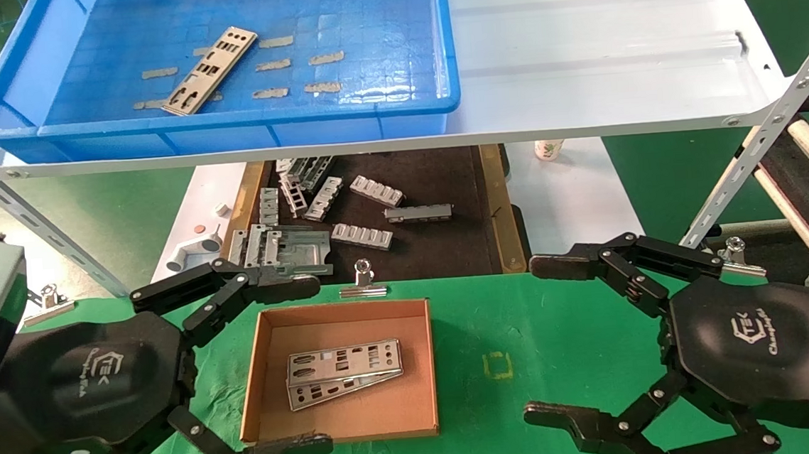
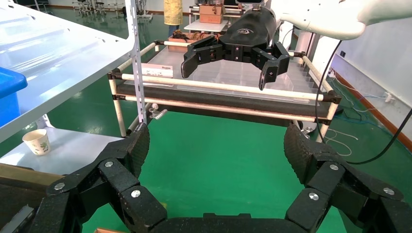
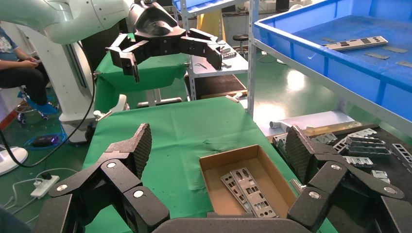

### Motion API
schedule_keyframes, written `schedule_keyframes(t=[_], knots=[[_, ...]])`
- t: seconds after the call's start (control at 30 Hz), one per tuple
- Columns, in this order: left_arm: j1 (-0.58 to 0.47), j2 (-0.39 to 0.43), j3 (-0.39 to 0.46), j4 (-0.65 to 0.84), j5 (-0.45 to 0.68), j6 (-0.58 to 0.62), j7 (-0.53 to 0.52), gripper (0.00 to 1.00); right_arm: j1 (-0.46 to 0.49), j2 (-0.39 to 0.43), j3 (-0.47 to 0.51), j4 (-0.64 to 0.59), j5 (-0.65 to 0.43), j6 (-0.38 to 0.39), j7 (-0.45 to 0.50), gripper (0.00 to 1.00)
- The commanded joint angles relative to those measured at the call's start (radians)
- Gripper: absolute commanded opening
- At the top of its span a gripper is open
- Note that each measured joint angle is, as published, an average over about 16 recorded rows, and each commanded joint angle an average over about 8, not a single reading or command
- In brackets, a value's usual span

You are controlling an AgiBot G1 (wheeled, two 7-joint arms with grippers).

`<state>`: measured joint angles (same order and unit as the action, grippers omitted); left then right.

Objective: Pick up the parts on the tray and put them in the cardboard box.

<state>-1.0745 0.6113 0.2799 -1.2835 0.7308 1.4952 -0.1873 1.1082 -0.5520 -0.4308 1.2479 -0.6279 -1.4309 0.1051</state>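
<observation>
Green table (image 1: 561, 330), two parts (image 1: 343, 372) in cardboard box (image 1: 336, 370), left gripper (image 1: 272, 368) and right gripper (image 1: 562, 340) both spread, empty.

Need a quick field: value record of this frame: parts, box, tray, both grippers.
parts on tray: one thin silver punched metal plate lying flat on the floor of the large blue plastic tray
parts in box: two overlapping silver plates in the small brown cardboard box
box location: green mat, between the grippers
left gripper: open, empty, at the box's left side
right gripper: open, empty, over the mat right of the box
remaining: one plate to move
</observation>
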Motion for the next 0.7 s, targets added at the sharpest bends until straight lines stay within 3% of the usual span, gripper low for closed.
schedule_keyframes(t=[0.03, 0.7], knots=[[0.000, 0.000, 0.000, 0.000, 0.000, 0.000, 0.000, 1.00, 0.000, 0.000, 0.000, 0.000, 0.000, 0.000, 0.000, 1.00], [0.000, 0.000, 0.000, 0.000, 0.000, 0.000, 0.000, 1.00, 0.000, 0.000, 0.000, 0.000, 0.000, 0.000, 0.000, 1.00]])
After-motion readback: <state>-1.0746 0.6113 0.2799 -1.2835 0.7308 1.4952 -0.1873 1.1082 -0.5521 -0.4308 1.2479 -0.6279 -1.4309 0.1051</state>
